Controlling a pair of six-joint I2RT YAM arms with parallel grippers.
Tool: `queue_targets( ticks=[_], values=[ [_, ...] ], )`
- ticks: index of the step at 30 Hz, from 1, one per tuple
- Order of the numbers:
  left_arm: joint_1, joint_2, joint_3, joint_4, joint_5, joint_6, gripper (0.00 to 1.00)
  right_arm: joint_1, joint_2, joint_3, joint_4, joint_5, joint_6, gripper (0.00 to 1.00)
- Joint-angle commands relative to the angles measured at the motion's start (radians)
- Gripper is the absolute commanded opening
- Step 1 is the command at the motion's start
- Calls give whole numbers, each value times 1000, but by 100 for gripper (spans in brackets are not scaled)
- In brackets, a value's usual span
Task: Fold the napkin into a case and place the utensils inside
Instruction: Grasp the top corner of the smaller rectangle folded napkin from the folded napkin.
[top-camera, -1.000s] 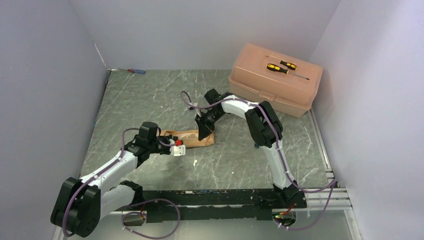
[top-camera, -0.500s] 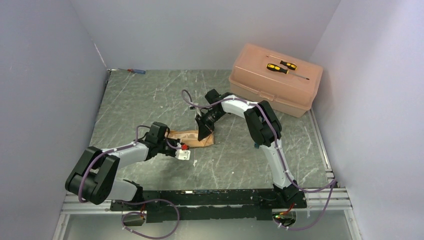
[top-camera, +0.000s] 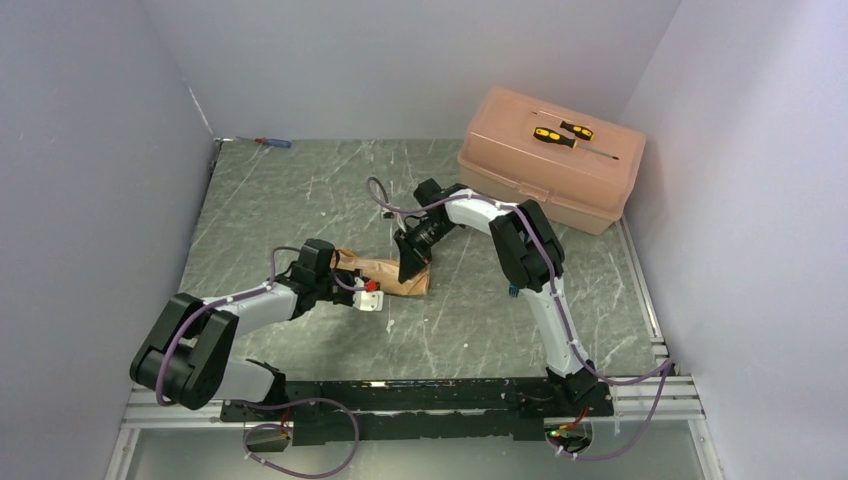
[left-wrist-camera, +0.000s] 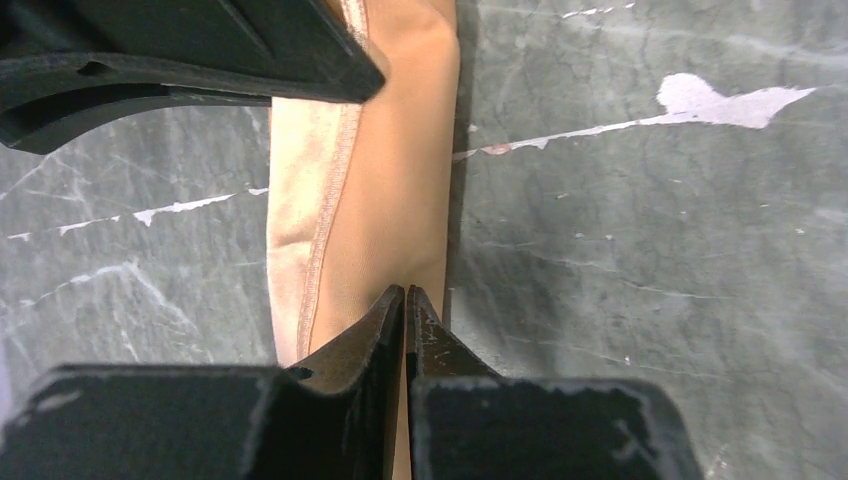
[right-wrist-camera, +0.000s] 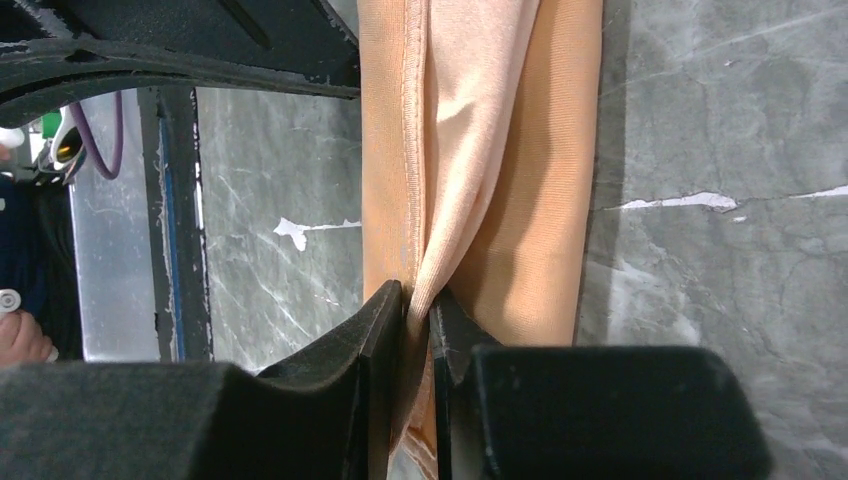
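The peach-orange napkin (top-camera: 390, 275) lies mid-table as a narrow folded strip, stretched between my two grippers. My left gripper (top-camera: 345, 278) is at its left end, jaws closed with cloth at the tips (left-wrist-camera: 405, 300); the strip (left-wrist-camera: 390, 180) runs away from it. My right gripper (top-camera: 408, 268) is at the right end, shut on a raised fold of the napkin (right-wrist-camera: 530, 200), pinched between the tips (right-wrist-camera: 418, 300). I cannot make out the utensils. A small blue bit shows beside the right arm; I cannot tell what it is.
The hard pink plastic box (top-camera: 550, 170) stands at the back right with two yellow-and-black screwdrivers (top-camera: 560, 135) on its lid. A red-and-blue screwdriver (top-camera: 272, 142) lies in the far left corner. Walls close in left, back and right.
My left arm has swung in, its elbow now raised, and its gripper has shifted right and slightly away along the strip. The napkin's left end has drawn in. The right gripper has barely moved.
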Motion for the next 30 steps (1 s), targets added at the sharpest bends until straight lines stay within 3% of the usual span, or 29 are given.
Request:
queue_targets(
  ticks=[1, 9, 15, 26, 30],
  values=[
    [-3, -54, 66, -127, 75, -26, 11, -17, -8, 25, -5, -71, -26, 20],
    [-5, -91, 79, -143, 53, -66, 10, -20, -13, 12, 38, -95, 8, 20],
    [0, -8, 70, 6, -97, -114, 7, -21, -16, 1, 51, -94, 17, 20],
    [28, 28, 74, 21, -132, -112, 7, -27, -19, -16, 55, -107, 16, 20],
    [32, 36, 74, 6, -126, -102, 6, -37, -42, -25, 59, -116, 9, 26]
  ],
)
